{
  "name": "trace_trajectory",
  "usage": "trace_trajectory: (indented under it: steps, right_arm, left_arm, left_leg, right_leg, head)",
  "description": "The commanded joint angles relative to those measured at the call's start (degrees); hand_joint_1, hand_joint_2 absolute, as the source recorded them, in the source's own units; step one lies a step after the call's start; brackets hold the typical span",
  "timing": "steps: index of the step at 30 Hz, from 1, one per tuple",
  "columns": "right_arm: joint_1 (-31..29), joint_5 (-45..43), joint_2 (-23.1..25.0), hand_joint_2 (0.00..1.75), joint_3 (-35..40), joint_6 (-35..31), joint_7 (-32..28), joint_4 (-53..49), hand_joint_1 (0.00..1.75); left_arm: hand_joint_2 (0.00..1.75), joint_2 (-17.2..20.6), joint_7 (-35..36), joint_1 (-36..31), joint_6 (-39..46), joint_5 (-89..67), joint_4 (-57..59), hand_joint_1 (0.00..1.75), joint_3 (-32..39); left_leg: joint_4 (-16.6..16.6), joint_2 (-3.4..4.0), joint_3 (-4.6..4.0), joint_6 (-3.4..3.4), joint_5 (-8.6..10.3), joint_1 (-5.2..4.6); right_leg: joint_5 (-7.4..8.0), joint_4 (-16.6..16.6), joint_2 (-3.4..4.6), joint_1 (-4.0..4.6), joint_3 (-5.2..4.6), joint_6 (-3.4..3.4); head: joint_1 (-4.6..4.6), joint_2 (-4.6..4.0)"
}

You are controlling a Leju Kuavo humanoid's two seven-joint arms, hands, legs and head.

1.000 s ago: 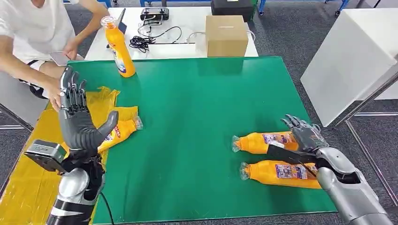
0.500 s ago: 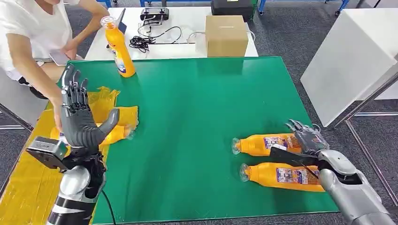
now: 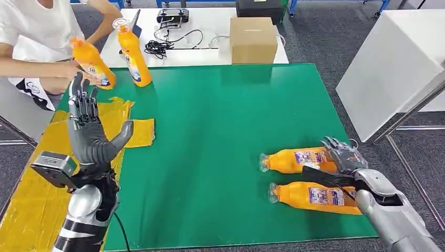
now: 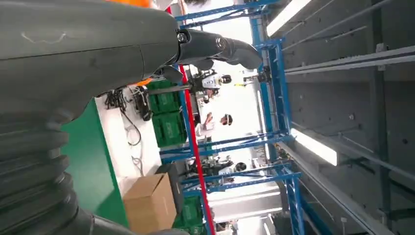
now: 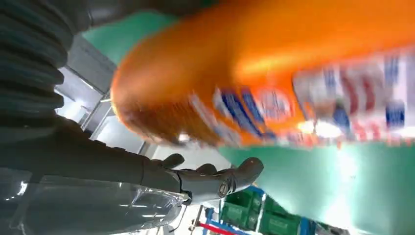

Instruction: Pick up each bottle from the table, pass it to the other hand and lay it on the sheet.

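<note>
The left hand (image 3: 89,131) is raised upright over the left edge of the table, palm facing in, fingers spread and thumb out to the side, with nothing in it. Just behind it lies the yellow sheet (image 3: 137,131), crumpled, spilling from the green mat (image 3: 220,131) onto the yellow-taped strip along the table's left side.

Over on the right, the right hand (image 3: 341,155) sits low at the base ends of two orange bottles lying on their sides on the mat. Its fingers reach over the far bottle (image 3: 294,159) and its wrist camera lies across between that one and the near bottle (image 3: 309,195). From where I stand I cannot tell whether it actually grips the far bottle or only rests on it. The right wrist camera shows a blurred orange bottle body with a blue and white label (image 5: 274,98) very close to the hand, the fingers (image 5: 215,178) stretched out beneath it.

Both lying bottles point their clear caps toward the middle of the table, one just beside the other.

At the far left corner, a third bottle (image 3: 133,52) stands upright on the mat. A person in a white shirt (image 3: 31,31) beside the table holds a fourth bottle (image 3: 92,63) tilted in the air, above the sheet's far end. Beyond the mat, a white table carries a cardboard box (image 3: 253,39) and a tangle of black cable (image 3: 157,47).
</note>
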Motion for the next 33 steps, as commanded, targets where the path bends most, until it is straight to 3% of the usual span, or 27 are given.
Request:
trace_trajectory:
  steps: [1, 11, 18, 24, 27, 29, 33]
  right_arm:
    - [-4.8, 1.1, 2.4, 1.75, 2.9, -0.5, -0.9, 10.3, 1.75]
    - [-4.7, 1.8, 4.6, 1.75, 1.8, -2.8, -0.8, 11.4, 1.59]
    - [-4.9, 3.7, 6.7, 1.75, 1.1, -5.2, -0.6, 13.2, 1.75]
    - [-4.6, 5.8, 8.9, 1.75, -1.4, -9.7, 1.1, 11.3, 1.75]
    - [-2.2, 5.6, 13.6, 1.75, -7.8, -17.1, 1.5, 5.4, 1.75]
    - [0.5, 0.2, 18.6, 1.75, -14.3, -23.1, -1.4, -2.4, 1.75]
    - [4.0, -9.6, 24.1, 1.75, -21.2, -28.8, -5.9, -13.0, 1.75]
  left_arm:
    - [1.75, -0.1, 0.1, -3.0, -0.1, 0.9, 4.4, 0.0, -0.4]
    - [1.75, -0.3, 0.1, -2.7, -0.2, 1.5, 4.2, 0.0, -0.1]
    - [1.75, -0.6, 0.2, -2.6, -0.4, 1.8, 4.3, 0.0, 0.0]
    - [1.75, -0.7, 0.3, -2.3, -0.5, 1.6, 3.3, 0.0, 0.1]
    - [1.75, -0.7, 1.1, -1.5, -1.1, 1.2, 2.2, 0.0, 0.2]
    - [1.75, -0.1, 1.6, -1.0, -2.2, 0.9, 1.8, 0.0, -0.7]
    - [1.75, 1.0, 3.9, -1.5, -4.7, 1.3, 3.7, 0.0, -3.0]
  left_leg:
    - [0.0, 0.06, 0.12, -0.03, -0.02, 0.04]
    - [-0.1, 0.05, 0.22, -0.04, -0.02, 0.05]
    - [-0.1, 0.11, 0.33, -0.06, -0.01, 0.05]
    - [-0.1, 0.14, 0.36, -0.04, -0.01, 0.05]
    - [-0.1, 0.25, 0.46, -0.07, -0.04, 0.07]
    - [-0.1, 0.35, 0.46, -0.09, -0.05, 0.07]
    - [-0.1, 0.31, 0.35, -0.11, -0.09, 0.03]
  right_leg:
    - [0.02, -0.1, 0.04, 0.04, 0.12, 0.0]
    - [0.01, -0.1, 0.02, 0.05, 0.24, 0.0]
    - [0.02, -0.1, 0.05, 0.05, 0.32, -0.01]
    - [0.03, -0.1, 0.08, 0.05, 0.34, -0.01]
    - [0.03, -0.1, 0.17, 0.07, 0.42, -0.02]
    - [0.05, -0.1, 0.28, 0.07, 0.37, -0.04]
    - [-0.02, 0.0, 0.27, 0.04, 0.26, -0.05]
  head:
    - [-0.02, 0.0]
    - [0.02, 0.0]
    - [0.0, 0.0]
    - [0.0, 0.0]
    - [0.0, 0.0]
    - [0.02, 0.0]
    - [-0.02, 0.0]
